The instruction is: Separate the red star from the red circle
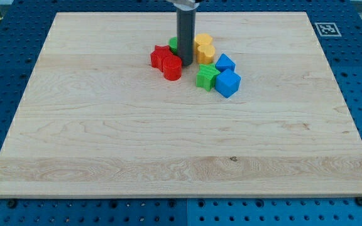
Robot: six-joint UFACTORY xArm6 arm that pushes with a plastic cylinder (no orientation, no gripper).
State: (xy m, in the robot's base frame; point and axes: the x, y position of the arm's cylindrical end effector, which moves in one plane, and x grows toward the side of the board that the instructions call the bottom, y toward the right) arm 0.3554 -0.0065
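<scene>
Nearest: blue cube (227, 83), green star (205, 76), another blue block (225, 63). Red circle (173, 68) touched red star (160, 56) on its right. My tip (186, 63), a bare rod pinching nothing, sat just right of the circle. Behind: yellow block (204, 48), green block (174, 44).

Red star (159, 57) lies flat on the tabletop (168, 144) — touching the red circle (173, 68), which sits just below-right, toward the view's bottom.

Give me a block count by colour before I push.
Red: 2, star and circle
Green: 2, star and one partly hidden behind my tip
Yellow: 2
Blue: 2
Total: 8
</scene>
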